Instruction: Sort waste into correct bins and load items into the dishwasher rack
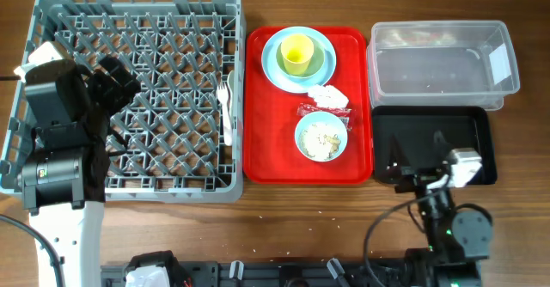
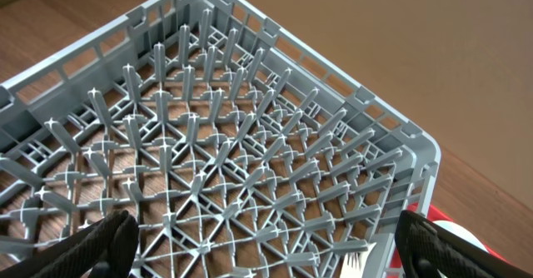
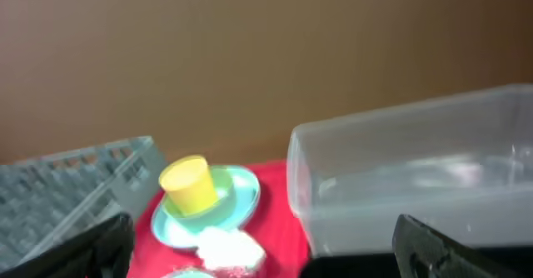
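Observation:
The grey dishwasher rack (image 1: 129,29) fills the left of the table, with a white fork (image 1: 225,106) lying along its right side. My left gripper (image 1: 120,85) hovers open over the rack's left half, its jaws wide apart (image 2: 266,257) with nothing between them. A red tray (image 1: 258,149) carries a light-blue plate (image 1: 277,74) with a yellow cup (image 1: 296,55), a crumpled napkin (image 1: 329,95), a red wrapper (image 1: 320,111) and a small bowl (image 1: 301,145) of whitish food scraps (image 1: 323,137). My right gripper (image 1: 421,168) is open and empty (image 3: 266,261) over the black tray's (image 1: 430,128) front edge.
The clear tub (image 1: 443,59) stands behind the black tray at the far right; in the right wrist view the tub (image 3: 416,186) rises just ahead. The yellow cup (image 3: 190,185) sits in a greenish dish on the plate. Bare wooden table runs along the front edge.

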`<state>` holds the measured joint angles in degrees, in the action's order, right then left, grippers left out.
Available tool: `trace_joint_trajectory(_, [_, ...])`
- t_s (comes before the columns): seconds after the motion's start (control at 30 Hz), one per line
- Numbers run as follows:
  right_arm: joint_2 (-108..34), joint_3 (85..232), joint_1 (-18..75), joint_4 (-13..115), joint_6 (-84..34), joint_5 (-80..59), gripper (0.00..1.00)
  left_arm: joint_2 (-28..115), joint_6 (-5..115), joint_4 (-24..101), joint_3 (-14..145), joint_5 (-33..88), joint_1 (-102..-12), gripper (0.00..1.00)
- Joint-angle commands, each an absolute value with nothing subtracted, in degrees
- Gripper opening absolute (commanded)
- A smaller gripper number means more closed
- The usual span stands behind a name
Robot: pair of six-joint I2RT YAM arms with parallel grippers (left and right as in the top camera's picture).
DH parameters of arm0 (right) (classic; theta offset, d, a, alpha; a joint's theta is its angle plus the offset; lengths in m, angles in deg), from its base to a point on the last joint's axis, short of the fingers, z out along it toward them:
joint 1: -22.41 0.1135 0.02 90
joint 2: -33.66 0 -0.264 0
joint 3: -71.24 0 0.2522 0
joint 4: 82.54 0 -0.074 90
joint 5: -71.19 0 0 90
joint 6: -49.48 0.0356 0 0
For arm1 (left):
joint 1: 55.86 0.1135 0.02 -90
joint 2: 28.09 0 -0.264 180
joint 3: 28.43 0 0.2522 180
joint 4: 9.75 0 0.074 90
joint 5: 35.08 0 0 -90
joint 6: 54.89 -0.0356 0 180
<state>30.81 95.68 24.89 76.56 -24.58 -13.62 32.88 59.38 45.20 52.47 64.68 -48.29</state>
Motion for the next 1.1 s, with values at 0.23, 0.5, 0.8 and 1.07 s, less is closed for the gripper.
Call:
trace_joint_trajectory(0.23, [-17.8,146.3,25.2,30.6,-26.2,-2.0,1.00,33.2,59.5,45.2,52.8,65.0,-48.0,1.00])
trace_joint_trajectory(0.5, [-27.9,143.9,43.6,32.2,-15.9,-8.1,0.58,33.2,59.5,45.3,52.8,65.0,-48.0,1.00])
trace_joint_trajectory(0.8, [-42.7,143.9,66.1,35.9,-13.3,-18.8,0.52,33.2,59.5,45.3,52.8,65.0,-48.0,1.00])
trace_joint_trajectory(1.07, [-53.2,143.8,66.3,39.9,-15.1,-20.7,0.53,33.2,59.5,45.3,52.8,65.0,-48.0,1.00])
